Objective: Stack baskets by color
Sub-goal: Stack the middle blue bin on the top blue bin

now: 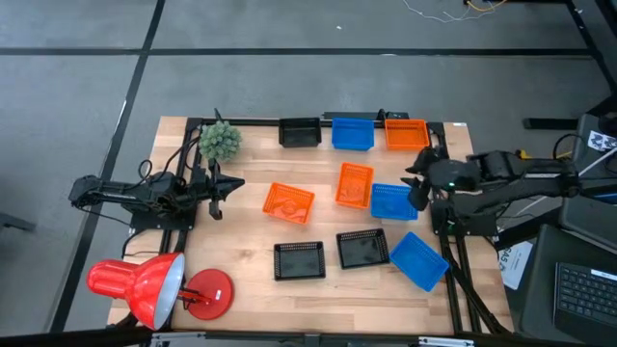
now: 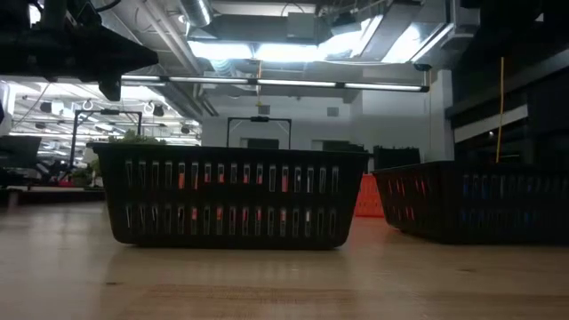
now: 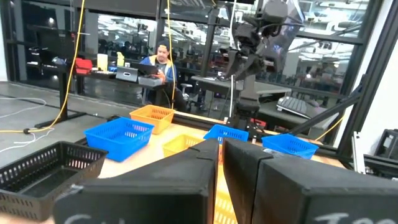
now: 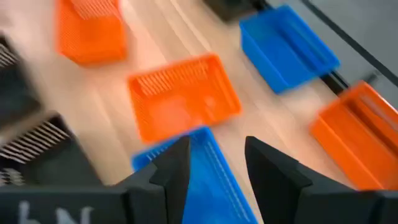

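Under your right end effector (image 4: 214, 165), fingers apart, the blue basket (image 1: 392, 200) near the worktop's right edge looks light, thin and somewhat flexible, so pinch its perforated rim wall; your left end effector (image 1: 220, 198) waits closed, left of centre.

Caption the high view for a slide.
Nine unstacked baskets across the table; right gripper, open, beside a blue basket; left gripper shut, waiting.

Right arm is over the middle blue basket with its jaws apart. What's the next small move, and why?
Probably lower the right gripper onto the back wall of the blue basket and close. Its jaws stand open right above that wall, nothing is held, and the basket lies loose, unstacked, beside an orange basket.
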Robot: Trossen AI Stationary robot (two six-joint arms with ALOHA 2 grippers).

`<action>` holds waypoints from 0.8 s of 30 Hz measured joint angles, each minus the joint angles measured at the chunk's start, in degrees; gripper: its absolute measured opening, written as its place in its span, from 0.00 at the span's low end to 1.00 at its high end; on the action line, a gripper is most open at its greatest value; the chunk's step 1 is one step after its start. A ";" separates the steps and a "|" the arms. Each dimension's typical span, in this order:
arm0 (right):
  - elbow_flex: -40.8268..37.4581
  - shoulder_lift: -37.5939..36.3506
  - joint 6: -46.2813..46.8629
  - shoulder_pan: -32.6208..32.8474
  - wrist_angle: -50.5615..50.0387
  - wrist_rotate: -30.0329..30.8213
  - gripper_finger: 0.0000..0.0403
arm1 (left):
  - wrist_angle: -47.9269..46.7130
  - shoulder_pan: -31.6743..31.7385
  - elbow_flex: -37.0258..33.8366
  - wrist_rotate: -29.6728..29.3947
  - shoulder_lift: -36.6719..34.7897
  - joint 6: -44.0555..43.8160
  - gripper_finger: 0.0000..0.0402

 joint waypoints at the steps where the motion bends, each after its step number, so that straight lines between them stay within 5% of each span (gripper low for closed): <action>1: 1.15 1.56 -0.28 -0.83 -1.95 -0.59 0.38 | 0.00 0.00 0.00 0.00 0.02 0.00 0.03; 24: 4.04 27.59 -31.77 -25.83 -9.38 -17.64 0.37 | -3.47 0.00 0.00 0.00 0.01 0.01 0.03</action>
